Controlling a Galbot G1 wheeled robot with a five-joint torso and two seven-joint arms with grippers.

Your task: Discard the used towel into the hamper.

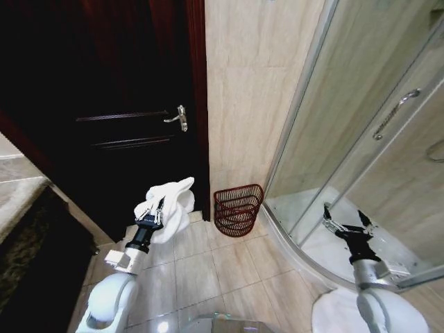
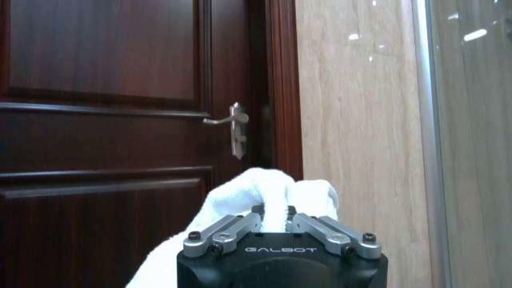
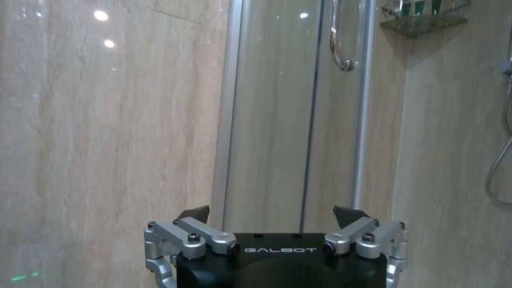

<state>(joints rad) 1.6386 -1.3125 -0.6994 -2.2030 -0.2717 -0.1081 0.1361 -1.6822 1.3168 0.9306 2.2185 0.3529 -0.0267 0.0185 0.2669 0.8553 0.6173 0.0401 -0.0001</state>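
A bunched white towel (image 1: 170, 205) hangs in my left gripper (image 1: 154, 210), which is shut on it and held above the floor tiles in front of the dark door. The left wrist view shows the towel (image 2: 264, 195) bulging out past the closed fingers (image 2: 320, 227). The hamper (image 1: 238, 209), a small dark reddish-brown openwork basket, stands on the floor against the beige wall, to the right of the towel and a little farther away. My right gripper (image 1: 347, 220) is open and empty, raised in front of the shower glass; its spread fingertips (image 3: 349, 215) appear in the right wrist view.
A dark wooden door (image 1: 111, 104) with a silver lever handle (image 1: 179, 118) is at the left. A curved glass shower enclosure (image 1: 361, 139) with a raised white base rim (image 1: 298, 253) fills the right. A dark cabinet stands under the stone counter at the left.
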